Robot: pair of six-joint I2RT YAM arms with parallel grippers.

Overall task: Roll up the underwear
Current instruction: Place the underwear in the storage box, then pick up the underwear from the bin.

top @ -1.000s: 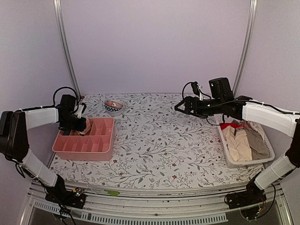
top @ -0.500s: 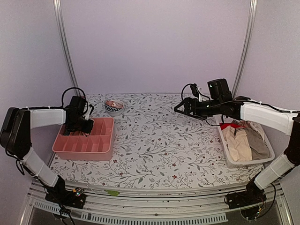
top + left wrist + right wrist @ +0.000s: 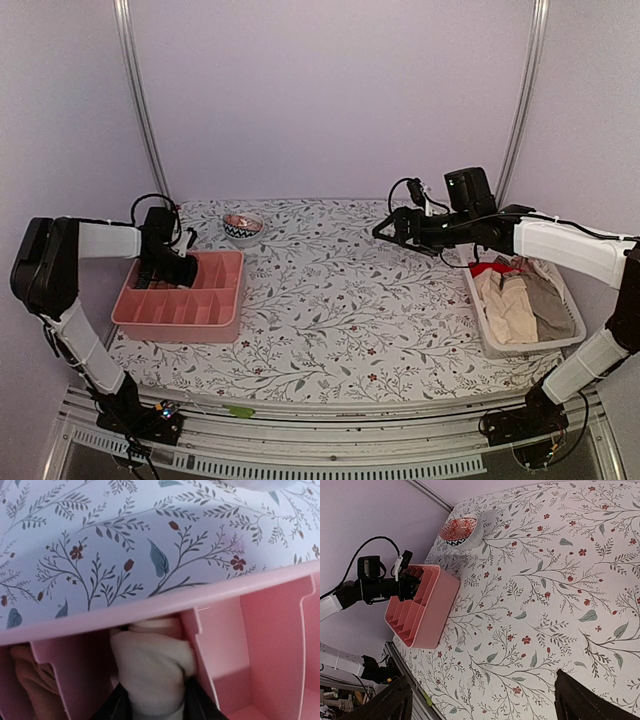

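My left claw (image 3: pixel 156 707) is letting go of a cream roll of underwear (image 3: pixel 150 665) down in a compartment against the wall of the pink tray (image 3: pixel 260 630). A beige roll (image 3: pixel 27 680) sits next door. My right claw (image 3: pixel 485 700) hangs spread and empty. By my reckoning the loose pile (image 3: pixel 515 300) in the white basket (image 3: pixel 490 348) remains unrolled.

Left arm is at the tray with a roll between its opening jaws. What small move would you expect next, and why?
Probably open the left gripper further and lift straight out. The cream roll of underwear, between its opening jaws, already sits down in a compartment of the pink tray, against the outer wall, so letting go looks like what remains.
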